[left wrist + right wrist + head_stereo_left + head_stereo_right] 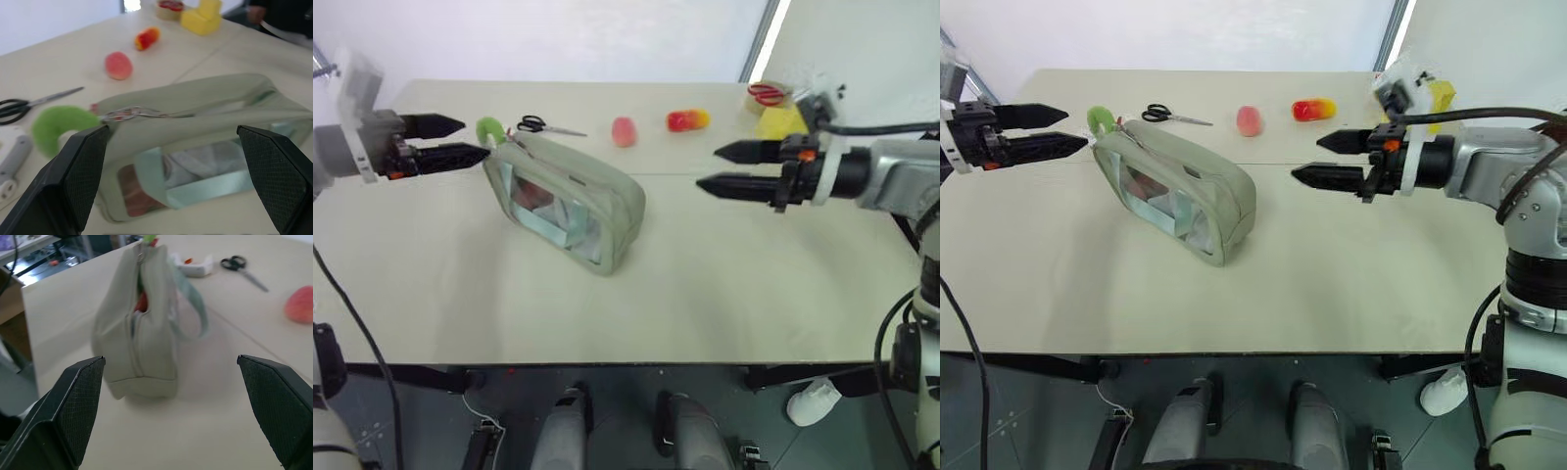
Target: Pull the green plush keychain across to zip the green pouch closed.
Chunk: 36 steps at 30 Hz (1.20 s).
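On the pale table [431, 294] in front of you, the green pouch [570, 204] stood on its side near the middle, its clear window facing you and its long body running from the far left toward the near right. The green plush keychain [490, 130] sat at the pouch's far left end, attached at the zipper, and the zipper seam looked partly open, with something red showing inside. Your left gripper [450, 140] hovered just beside the keychain with its two black fingers spread wide, holding nothing. Your right gripper [724, 167] hung well apart from the pouch's other end, fingers also spread wide and empty, pointing toward the pouch. Farther back on the table lay black-handled scissors [543, 126], a pink plush toy [624, 131] and a red-yellow plush toy [687, 119]. A yellow block [779, 121] and a roll of tape [766, 95] sat near the far right corner.
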{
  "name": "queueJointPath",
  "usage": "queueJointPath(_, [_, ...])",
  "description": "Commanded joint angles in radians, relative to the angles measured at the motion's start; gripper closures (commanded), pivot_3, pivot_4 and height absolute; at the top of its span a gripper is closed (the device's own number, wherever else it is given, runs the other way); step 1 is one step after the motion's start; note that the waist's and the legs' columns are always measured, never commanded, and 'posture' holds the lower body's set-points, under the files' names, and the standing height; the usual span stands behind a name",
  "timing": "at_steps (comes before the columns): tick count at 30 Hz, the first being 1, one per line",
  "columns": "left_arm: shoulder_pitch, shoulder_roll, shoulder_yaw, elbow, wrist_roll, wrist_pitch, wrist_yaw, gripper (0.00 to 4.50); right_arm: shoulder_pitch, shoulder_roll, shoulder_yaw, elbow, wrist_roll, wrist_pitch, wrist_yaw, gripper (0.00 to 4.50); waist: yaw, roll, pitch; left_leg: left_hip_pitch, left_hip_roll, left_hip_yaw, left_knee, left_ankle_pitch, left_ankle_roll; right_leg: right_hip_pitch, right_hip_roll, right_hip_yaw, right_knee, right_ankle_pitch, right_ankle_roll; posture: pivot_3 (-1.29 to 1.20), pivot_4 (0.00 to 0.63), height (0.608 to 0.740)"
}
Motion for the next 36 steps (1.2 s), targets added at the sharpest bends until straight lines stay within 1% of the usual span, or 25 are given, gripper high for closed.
queueJointPath(1, [-0.032,0.000,-0.002,0.007,0.022,-0.029,0.006,0.03,-0.064,0.023,-0.008,-0.032,0.027,0.018,-0.038,0.00,0.000,0.000,0.000,0.000,0.000,0.000,0.000,0.000,0.000,0.000,0.000,0.000,0.001,0.000,0.000,0.00,0.150,0.740])
queueJointPath(4, [-0.056,-0.013,-0.006,0.022,0.029,-0.040,0.006,0.03,-0.068,0.012,0.018,-0.048,0.011,0.006,-0.031,0.00,0.001,0.000,0.000,0.001,0.001,0.000,0.001,0.001,0.001,-0.001,0.001,0.000,0.004,0.000,0.000,0.00,0.150,0.740])
queueJointPath(7, [-0.046,-0.015,-0.014,0.009,0.044,-0.061,0.001,0.03,-0.073,0.022,0.025,-0.055,0.007,0.007,-0.054,0.00,0.001,0.000,0.000,0.000,0.000,0.000,0.004,0.001,0.001,0.001,0.001,0.000,0.003,-0.001,0.001,0.00,0.150,0.740])
queueJointPath(14, [-0.041,-0.004,-0.005,-0.004,0.041,-0.055,-0.016,0.03,-0.106,0.029,0.021,-0.066,0.034,0.022,-0.059,0.00,0.001,0.000,0.000,0.000,0.000,0.000,0.004,0.001,0.001,0.000,0.001,0.001,0.004,0.000,0.001,0.00,0.150,0.740])
queueJointPath(17, [-0.043,-0.010,-0.001,-0.002,0.037,-0.048,-0.014,0.03,-0.118,0.049,0.025,-0.076,0.042,0.041,-0.083,0.00,0.001,0.000,0.000,0.001,0.000,0.000,0.004,0.001,0.001,0.001,0.001,0.001,0.004,0.000,0.001,0.00,0.150,0.740])
queueJointPath(23, [-0.046,-0.015,0.020,-0.003,0.019,-0.028,-0.003,0.03,-0.136,0.109,0.014,-0.102,0.086,0.101,-0.134,0.00,0.001,0.000,0.000,0.001,0.001,0.000,0.004,0.001,0.001,0.000,0.001,0.001,0.006,0.000,0.000,0.00,0.150,0.740])
queueJointPath(25, [-0.021,-0.009,0.013,-0.029,0.012,-0.021,-0.018,0.03,-0.144,0.137,0.019,-0.106,0.087,0.107,-0.162,0.00,0.002,0.000,0.000,0.002,0.001,0.000,0.005,0.001,0.001,0.001,0.001,0.001,0.007,0.000,0.000,0.00,0.150,0.740])
queueJointPath(27, [-0.009,-0.001,0.011,-0.053,-0.002,-0.001,-0.038,0.03,-0.164,0.178,0.023,-0.107,0.100,0.114,-0.189,0.00,0.001,0.000,0.000,0.003,0.001,0.000,0.005,0.001,0.001,0.002,0.001,0.001,0.007,0.000,0.000,0.00,0.150,0.740])
queueJointPath(30, [-0.033,-0.004,0.029,-0.076,-0.051,0.075,-0.043,0.03,-0.177,0.260,0.048,-0.135,0.129,0.115,-0.213,0.00,0.000,0.000,0.000,0.003,0.001,0.000,0.005,0.001,0.001,0.001,0.001,0.001,0.009,0.000,0.000,0.00,0.150,0.740])
queueJointPath(33, [-0.010,0.007,0.013,-0.134,-0.064,0.079,-0.068,0.03,-0.165,0.334,0.109,-0.152,0.094,0.079,-0.246,0.00,0.000,0.000,0.000,0.006,0.001,0.000,0.006,0.001,0.001,0.001,0.001,0.001,0.016,-0.001,0.002,0.00,0.150,0.740])
queueJointPath(36, [-0.011,-0.002,0.014,-0.135,-0.059,0.078,-0.049,0.03,-0.133,0.363,0.223,-0.170,0.012,-0.004,-0.243,0.00,0.000,0.000,0.000,0.007,0.001,-0.001,0.006,0.001,0.001,0.001,0.001,0.001,0.018,-0.001,0.002,0.00,0.150,0.740])
